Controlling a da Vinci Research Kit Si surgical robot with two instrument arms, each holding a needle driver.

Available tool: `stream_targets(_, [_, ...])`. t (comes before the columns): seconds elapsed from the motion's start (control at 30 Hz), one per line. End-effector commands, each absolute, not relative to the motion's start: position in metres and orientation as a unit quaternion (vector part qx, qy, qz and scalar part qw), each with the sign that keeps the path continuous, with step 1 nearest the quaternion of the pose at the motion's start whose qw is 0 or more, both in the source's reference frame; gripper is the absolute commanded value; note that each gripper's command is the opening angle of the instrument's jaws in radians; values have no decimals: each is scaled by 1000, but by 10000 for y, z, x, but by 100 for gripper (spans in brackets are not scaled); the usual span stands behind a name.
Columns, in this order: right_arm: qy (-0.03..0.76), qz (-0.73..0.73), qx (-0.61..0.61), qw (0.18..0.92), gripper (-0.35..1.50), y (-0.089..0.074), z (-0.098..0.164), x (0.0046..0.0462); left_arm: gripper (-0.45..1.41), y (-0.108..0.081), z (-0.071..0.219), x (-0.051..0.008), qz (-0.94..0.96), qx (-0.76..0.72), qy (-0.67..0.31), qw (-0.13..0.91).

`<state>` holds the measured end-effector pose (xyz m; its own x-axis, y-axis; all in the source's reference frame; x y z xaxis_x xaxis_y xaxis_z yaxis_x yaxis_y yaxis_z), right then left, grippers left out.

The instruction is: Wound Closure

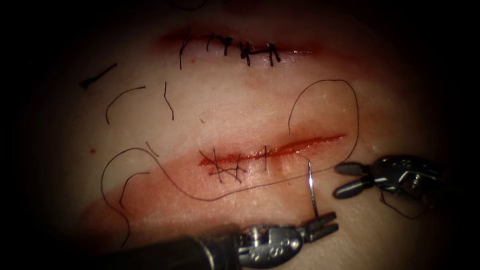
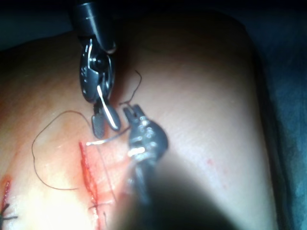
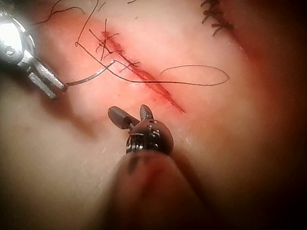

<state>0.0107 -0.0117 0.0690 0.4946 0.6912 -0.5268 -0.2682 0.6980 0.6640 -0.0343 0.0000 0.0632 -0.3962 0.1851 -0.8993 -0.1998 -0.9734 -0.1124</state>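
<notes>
The lower cut (image 1: 300,145) in the tissue (image 1: 260,100) carries a few stitches (image 1: 225,167) at its left part; its right part gapes. My left tool (image 1: 325,225) comes up from below, jaws shut on the near end of the curved needle (image 1: 312,192). The needle rises to the tissue just below the cut, right of the stitches; whether its far end is in the tissue I cannot tell. My right tool (image 1: 339,180) hovers to the right of the needle, open and holding nothing. Long black thread (image 1: 357,125) loops around the cut's right end. The right wrist view shows the needle (image 3: 91,76) beside the cut (image 3: 153,86).
A second cut (image 1: 245,50) farther back is closed with several dark stitches. Cut ends of thread (image 1: 120,100) lie scattered on the left of the tissue. Red fluid (image 1: 165,185) stains the tissue below the lower cut.
</notes>
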Motion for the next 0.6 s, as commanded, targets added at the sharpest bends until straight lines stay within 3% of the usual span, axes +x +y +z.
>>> stream_targets(0.03, [414, 289, 264, 821, 130, -120, 690, 114, -45, -4, 634, -348, 834, -540, 6, 115])
stream_targets(0.37, [463, 311, 320, 766, 126, -116, 664, 122, -45, 2, 643, -342, 833, -543, 11, 107])
stream_targets(0.6, [478, 329, 383, 719, 113, -124, 668, 144, -45, 5, 662, -338, 836, -538, 19, 105])
